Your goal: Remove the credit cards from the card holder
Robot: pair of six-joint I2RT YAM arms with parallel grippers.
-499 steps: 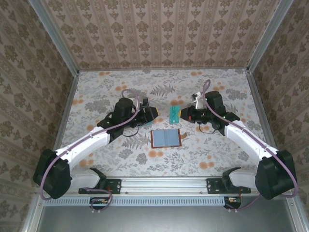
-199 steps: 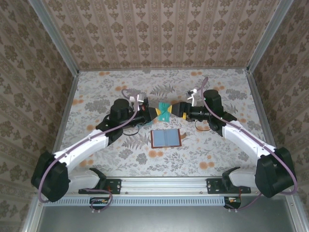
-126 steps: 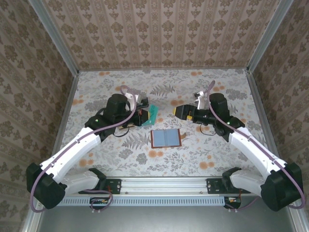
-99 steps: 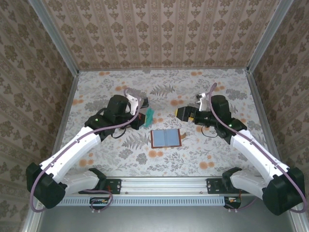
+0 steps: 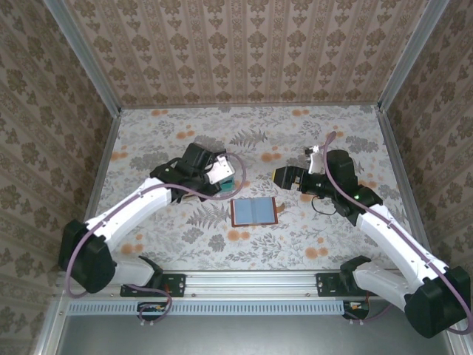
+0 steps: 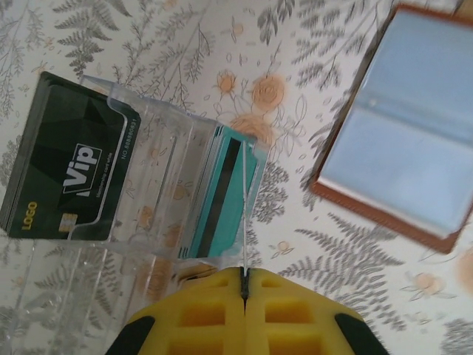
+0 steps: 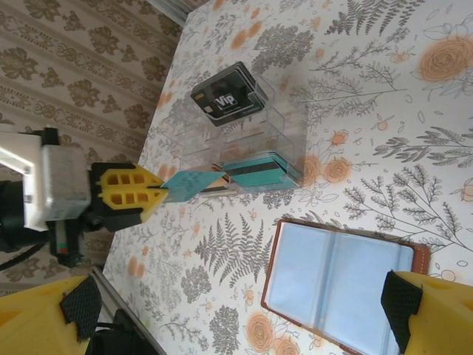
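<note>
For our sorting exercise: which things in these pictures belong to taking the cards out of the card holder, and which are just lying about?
Belong to the job:
brown card holder, lying open
teal card, pinched by the left gripper, jaws shut
right gripper, jaws open
clear plastic stand

Lying about:
black Vip cards in the stand
teal cards stacked in it

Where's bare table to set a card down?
Free: the far table along the back wall, and the strip between card holder and arm bases. Crowded: the middle, around the left gripper, its teal card, clear card stand and right gripper.
</note>
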